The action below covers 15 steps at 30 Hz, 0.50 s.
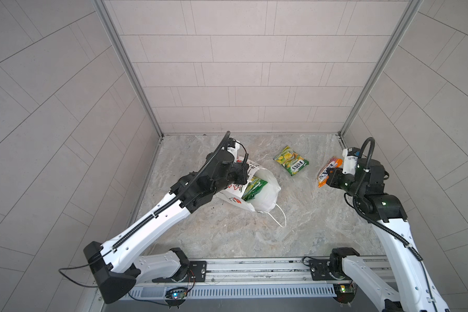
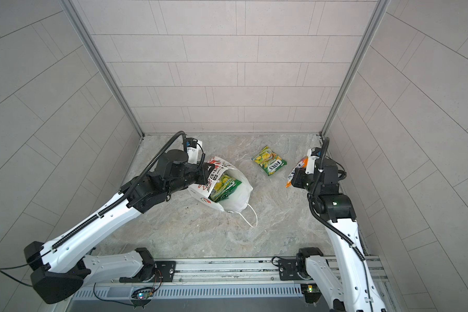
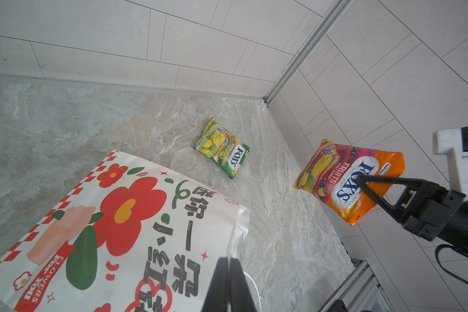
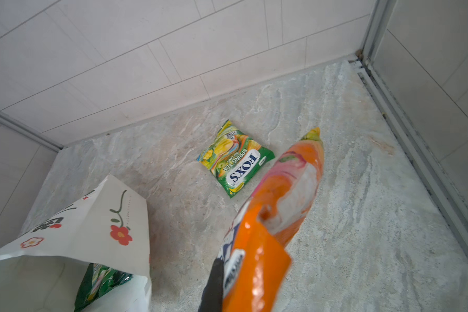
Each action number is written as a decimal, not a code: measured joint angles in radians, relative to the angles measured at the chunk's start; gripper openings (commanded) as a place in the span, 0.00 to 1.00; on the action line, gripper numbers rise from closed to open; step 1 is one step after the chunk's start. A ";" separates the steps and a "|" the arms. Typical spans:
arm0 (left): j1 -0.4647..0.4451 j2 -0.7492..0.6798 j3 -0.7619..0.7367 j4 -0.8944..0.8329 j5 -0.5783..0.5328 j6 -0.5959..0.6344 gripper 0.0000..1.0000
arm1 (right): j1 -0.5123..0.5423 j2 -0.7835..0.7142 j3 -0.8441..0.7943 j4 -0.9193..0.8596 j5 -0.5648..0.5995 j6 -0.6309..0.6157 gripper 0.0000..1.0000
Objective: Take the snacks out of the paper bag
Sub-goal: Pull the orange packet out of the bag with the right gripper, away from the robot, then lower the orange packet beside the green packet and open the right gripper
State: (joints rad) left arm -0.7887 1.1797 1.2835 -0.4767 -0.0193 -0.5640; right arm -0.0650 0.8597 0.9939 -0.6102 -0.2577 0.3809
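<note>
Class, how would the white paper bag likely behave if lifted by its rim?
Probably floppy: the paper bag looks creased and bowed where the left gripper pinches its rim. Likely light itself, but the green packets still inside could shift its weight or slide out of the open mouth.

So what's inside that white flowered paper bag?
Green and yellow-green glossy packets show at the mouth of the white flowered paper bag; how many, and anything deeper, the paper hides.

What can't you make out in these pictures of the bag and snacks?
Packets left inside the paper bag: count hidden by its wall, both top views.
Left tool: base cut off by frame edge, left wrist view.
Orange packet: print blurred, right wrist view.
</note>
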 measured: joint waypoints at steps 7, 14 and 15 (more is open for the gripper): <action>0.000 -0.009 -0.007 0.000 0.001 0.000 0.00 | -0.152 0.174 -0.070 0.167 -0.162 0.051 0.00; 0.000 -0.016 -0.013 0.000 0.000 0.002 0.00 | -0.163 0.417 -0.076 0.356 -0.304 0.120 0.00; 0.000 -0.018 -0.013 0.000 0.000 0.003 0.00 | -0.163 0.441 -0.076 0.373 -0.319 0.126 0.00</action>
State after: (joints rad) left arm -0.7887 1.1618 1.2709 -0.4770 -0.0193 -0.5606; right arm -0.2276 1.3006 0.9180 -0.2367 -0.5766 0.5072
